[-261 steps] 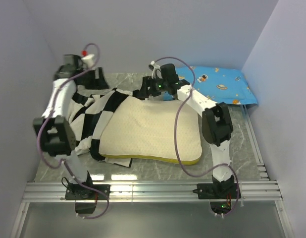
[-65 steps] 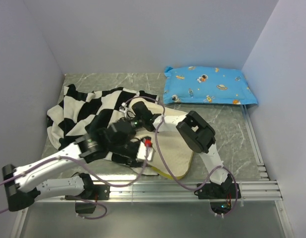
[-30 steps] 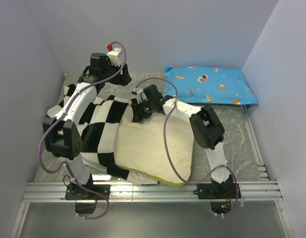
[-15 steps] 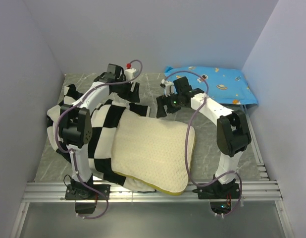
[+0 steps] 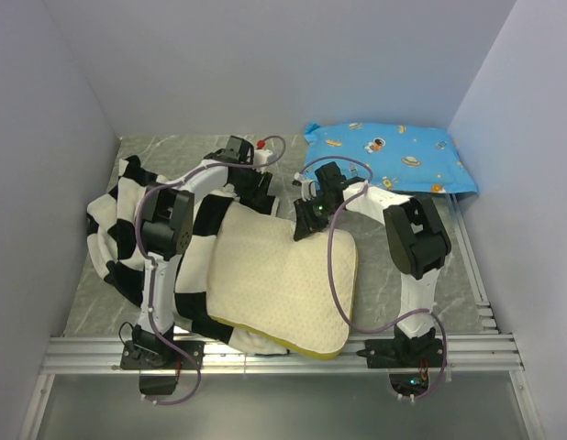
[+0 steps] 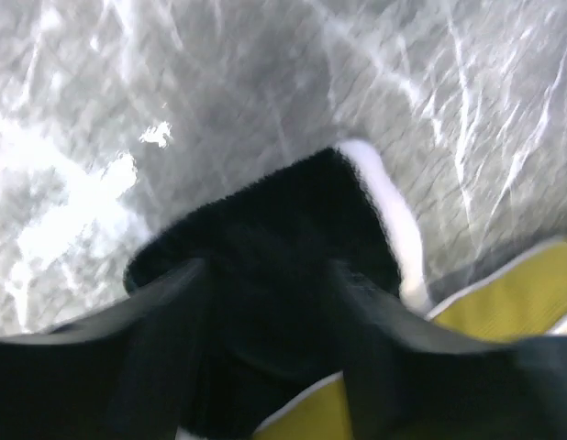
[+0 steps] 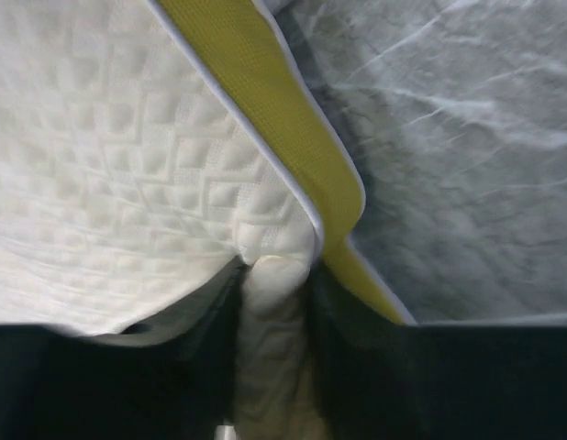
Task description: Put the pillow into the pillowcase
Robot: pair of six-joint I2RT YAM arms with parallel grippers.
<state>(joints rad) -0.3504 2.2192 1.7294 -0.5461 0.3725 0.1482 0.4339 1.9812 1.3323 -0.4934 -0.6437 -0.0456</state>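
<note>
The cream pillow (image 5: 274, 275) lies mid-table, its left part over the black-and-white checkered pillowcase (image 5: 127, 215). My left gripper (image 5: 259, 191) is at the pillow's far edge. In the left wrist view its jaws (image 6: 270, 321) are closing on a bunch of black pillowcase fabric (image 6: 283, 220), beside the pillow's yellow edge (image 6: 504, 293). My right gripper (image 5: 305, 225) sits at the middle of the pillow's far edge. The right wrist view shows the gripper (image 7: 272, 302) pinching a fold of the dotted pillow (image 7: 100, 137) next to its yellow piping (image 7: 265, 101).
A blue cartoon-print pillow (image 5: 389, 156) lies at the back right against the wall. Grey marble tabletop (image 5: 421, 257) shows right of the cream pillow. Walls close in the left, back and right; a metal rail (image 5: 283, 348) runs along the near edge.
The left gripper has moved right and nearer, onto the pillowcase edge by the pillow. The right gripper has dropped toward the middle of the pillow's far edge and closed on it.
</note>
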